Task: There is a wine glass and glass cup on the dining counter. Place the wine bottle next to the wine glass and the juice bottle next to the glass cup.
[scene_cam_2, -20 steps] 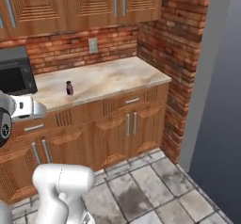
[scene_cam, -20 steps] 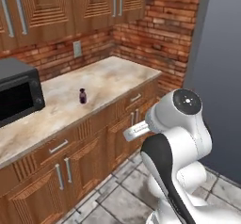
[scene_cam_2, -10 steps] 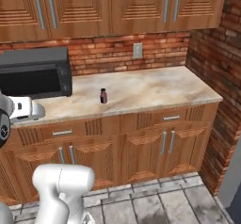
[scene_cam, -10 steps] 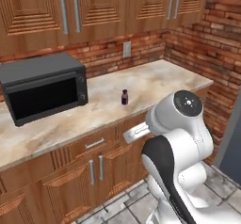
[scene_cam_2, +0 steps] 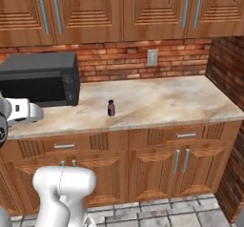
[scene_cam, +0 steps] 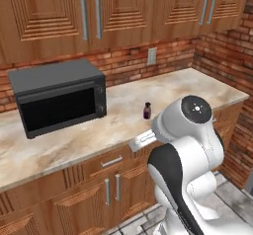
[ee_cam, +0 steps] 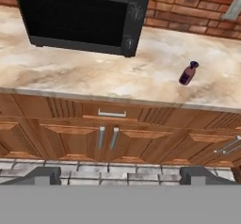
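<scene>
Juice bottle (scene_cam: 147, 110) stands upright on the wall counter (scene_cam: 207, 88) beside the microwave (scene_cam: 58, 96); fingers (ee_cam: 121, 175) spread wide, empty

A kitchen: wood cabinets (scene_cam_2: 124, 11), brick wall (scene_cam_2: 114, 61), microwave (scene_cam: 57, 96) on stone table (scene_cam_2: 162, 102), tiled floor (scene_cam_2: 157, 214).

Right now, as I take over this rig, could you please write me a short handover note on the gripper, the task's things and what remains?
Gripper: open, holding nothing, well back from the cabinets.
Juice bottle: small and dark purple, standing upright on the wall counter, to the right of the black microwave and apart from it.
Done: nothing placed yet; the juice bottle is untouched.
Left: pick up the juice bottle and set it by the glass cup; then put the wine bottle by the wine glass.
</scene>
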### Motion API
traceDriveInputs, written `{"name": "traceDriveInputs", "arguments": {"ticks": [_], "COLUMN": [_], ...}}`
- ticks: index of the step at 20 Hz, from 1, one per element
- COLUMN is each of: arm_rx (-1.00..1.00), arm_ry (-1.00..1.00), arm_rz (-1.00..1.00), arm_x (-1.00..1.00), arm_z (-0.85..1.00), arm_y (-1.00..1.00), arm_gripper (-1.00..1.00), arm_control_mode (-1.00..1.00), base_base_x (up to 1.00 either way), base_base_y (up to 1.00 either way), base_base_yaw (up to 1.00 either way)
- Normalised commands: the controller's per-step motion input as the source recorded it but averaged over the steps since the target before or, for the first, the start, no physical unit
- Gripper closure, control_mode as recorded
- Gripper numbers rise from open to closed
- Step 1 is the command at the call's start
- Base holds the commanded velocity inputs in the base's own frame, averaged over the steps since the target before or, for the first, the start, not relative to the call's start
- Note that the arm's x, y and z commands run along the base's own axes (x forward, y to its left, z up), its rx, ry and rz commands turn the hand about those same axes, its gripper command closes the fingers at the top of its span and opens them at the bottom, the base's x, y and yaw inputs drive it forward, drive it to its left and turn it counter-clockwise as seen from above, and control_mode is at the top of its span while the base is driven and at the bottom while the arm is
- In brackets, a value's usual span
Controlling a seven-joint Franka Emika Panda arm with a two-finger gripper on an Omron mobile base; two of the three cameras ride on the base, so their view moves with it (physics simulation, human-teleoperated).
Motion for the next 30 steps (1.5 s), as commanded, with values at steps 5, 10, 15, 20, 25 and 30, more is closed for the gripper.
{"name": "traceDriveInputs", "arguments": {"ticks": [5, 10, 15, 20, 25, 30], "arm_rx": [0.00, 0.00, 0.00, 0.00, 0.00, 0.00], "arm_ry": [0.00, 0.00, 0.00, 0.00, 0.00, 0.00], "arm_rz": [0.00, 0.00, 0.00, 0.00, 0.00, 0.00], "arm_x": [0.00, 0.00, 0.00, 0.00, 0.00, 0.00], "arm_z": [0.00, 0.00, 0.00, 0.00, 0.00, 0.00], "arm_y": [0.00, 0.00, 0.00, 0.00, 0.00, 0.00], "arm_gripper": [-1.00, -1.00, -1.00, -1.00, -1.00, -1.00], "arm_control_mode": [1.00, 1.00, 1.00, 1.00, 1.00, 1.00], "base_base_x": [0.42, 0.37, 0.58, 0.60, 0.44, 0.46], "base_base_y": [-0.46, -0.49, -0.32, -0.26, -0.13, -0.01], "base_base_yaw": [0.08, 0.08, 0.14, 0.13, 0.05, 0.06]}}
